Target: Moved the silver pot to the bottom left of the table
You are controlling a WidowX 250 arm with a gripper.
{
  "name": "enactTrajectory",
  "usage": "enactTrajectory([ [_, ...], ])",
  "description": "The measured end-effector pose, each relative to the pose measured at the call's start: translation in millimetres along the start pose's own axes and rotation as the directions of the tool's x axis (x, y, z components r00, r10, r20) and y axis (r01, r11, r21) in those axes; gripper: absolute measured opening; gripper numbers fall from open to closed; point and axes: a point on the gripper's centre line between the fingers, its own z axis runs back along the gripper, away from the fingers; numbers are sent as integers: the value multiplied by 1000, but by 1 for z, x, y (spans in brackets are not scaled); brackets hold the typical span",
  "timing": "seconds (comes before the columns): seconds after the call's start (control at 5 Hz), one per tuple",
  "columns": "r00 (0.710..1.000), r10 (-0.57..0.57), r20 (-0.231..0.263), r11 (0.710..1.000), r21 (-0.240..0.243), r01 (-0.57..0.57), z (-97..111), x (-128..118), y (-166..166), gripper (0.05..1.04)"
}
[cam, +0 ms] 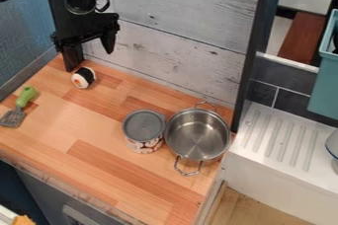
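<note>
The black gripper hangs open at the upper left, above the back of the wooden table, with its two fingers spread and nothing held between them. The silver pot stands upright at the table's right side, one looped handle towards the back wall and the other towards the front. The pot is well to the right of the gripper and lower in the view.
Close against the pot's left side is a can with a grey lid. A sushi-like toy lies just below the gripper. A green-handled spatula rests at the left edge. A white sink drainboard borders the right side.
</note>
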Motion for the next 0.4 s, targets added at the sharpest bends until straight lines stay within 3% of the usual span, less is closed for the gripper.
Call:
enactTrajectory([
  [0.4, 996, -72, -53, 997, 32, 74, -10, -19, -4, 1000],
])
